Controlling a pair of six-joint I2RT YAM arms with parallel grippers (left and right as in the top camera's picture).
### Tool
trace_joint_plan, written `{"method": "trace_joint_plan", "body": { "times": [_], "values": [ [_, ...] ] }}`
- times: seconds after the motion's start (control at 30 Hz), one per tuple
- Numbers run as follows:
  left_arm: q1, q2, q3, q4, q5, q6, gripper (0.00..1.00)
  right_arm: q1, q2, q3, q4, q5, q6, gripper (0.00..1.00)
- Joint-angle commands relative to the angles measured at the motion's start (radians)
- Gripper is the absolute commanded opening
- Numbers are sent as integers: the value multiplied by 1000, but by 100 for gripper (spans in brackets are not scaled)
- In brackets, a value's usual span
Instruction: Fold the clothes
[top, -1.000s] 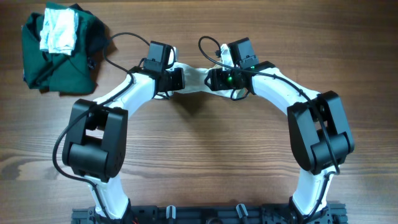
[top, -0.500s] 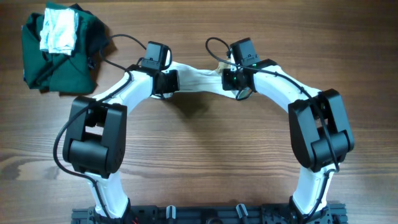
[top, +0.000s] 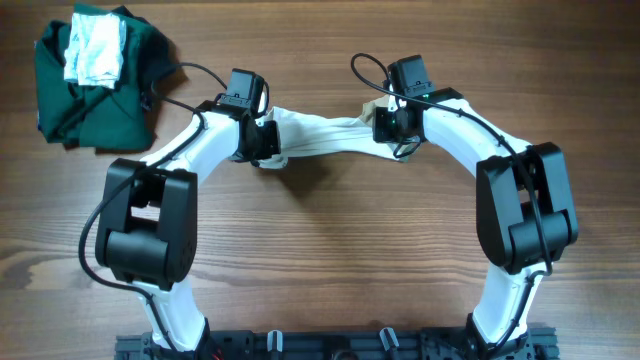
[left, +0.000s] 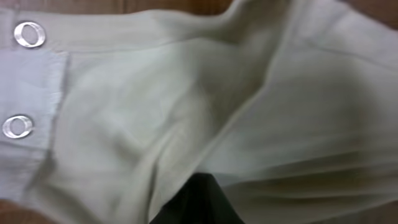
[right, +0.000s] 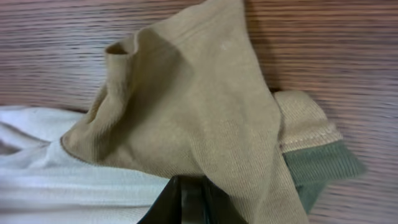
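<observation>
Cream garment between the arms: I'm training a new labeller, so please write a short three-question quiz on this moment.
1. True or false: the cream garment is stretched between the left gripper and the right gripper.
2. In the right wrist view, the trim next to the tan part is: A red, B green, C blue.
3. How many metal rings show on the fabric in the left wrist view?
Key: 1 true; 2 B; 3 two.
</observation>
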Motion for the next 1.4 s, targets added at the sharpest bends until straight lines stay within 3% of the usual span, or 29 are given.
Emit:
{"method": "trace_joint_plan", "body": {
  "times": [0.0,0.13,0.43,0.6,0.87,1.37],
  "values": [
    [10,-69,-30,-66,-79,3,9,-59,34,-35,-50,229,10,14],
    [10,-110,-30,-100,-182,3,9,-60,34,-35,-51,228,25,14],
    [8,-177,-16,-97,-176,25,9,-60,30,-34,-48,184,29,15],
    [-33,-273,-13,-72,165,24,9,-60,29,-34,-24,132,27,16],
    [-167,-125,-14,-74,205,-6,8,-60,29,-34,-13,91,26,17],
    [-87,22,-16,-68,114,29,8,-60,29,-34,-18,91,18,17]
  ]
}}
